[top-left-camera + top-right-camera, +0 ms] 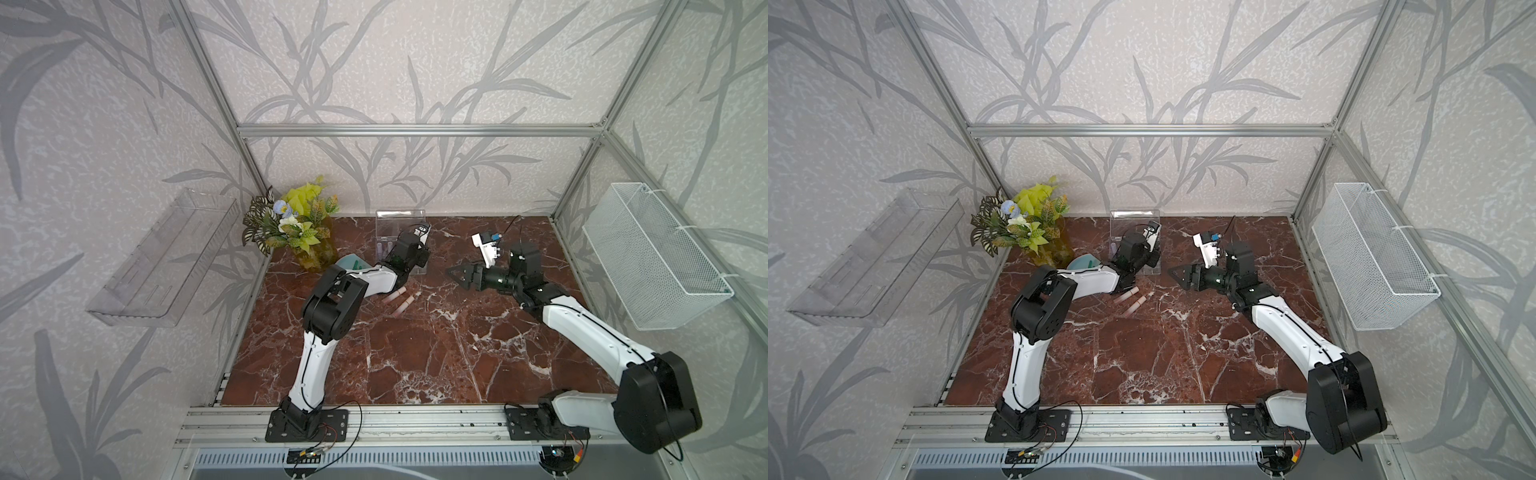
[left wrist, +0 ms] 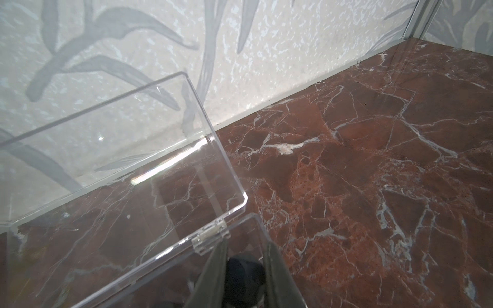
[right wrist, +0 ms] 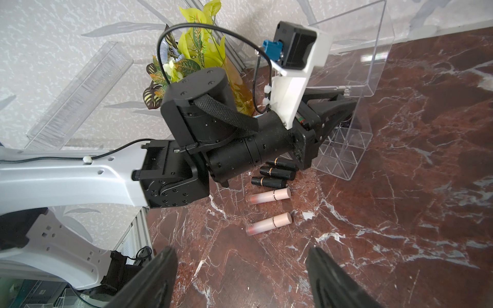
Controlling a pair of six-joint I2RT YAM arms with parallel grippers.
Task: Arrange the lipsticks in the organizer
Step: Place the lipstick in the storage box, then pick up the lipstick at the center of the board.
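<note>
The organizer (image 3: 344,149) stands near the rear edge of the tabletop (image 1: 415,353), left of centre. Its hinged lid (image 2: 120,160) is tipped up and back, so the grid of compartments is open from above. The left gripper (image 2: 245,253) reaches down into it, jaws narrowed on a dark rounded tube that looks like a black lipstick (image 2: 244,269). It is held end-on, probably so that it can slide upright into a cell near the hinged corner; which cell I cannot tell. A pale lavender tube (image 1: 380,248) appears to stand in a compartment toward the organizer's left side.

Just in front of the organizer, partly under the left forearm (image 1: 370,278), three black lipsticks (image 3: 277,173) lie side by side. Two pink tubes (image 3: 269,196) lie a little nearer the front edge, all flat and not yet sorted. The right gripper (image 3: 240,280) hovers above the tabletop near them, on their right. Its jaws are wide and empty and aimed at the loose tubes, likely placed to take the next one without crowding the left arm.
</note>
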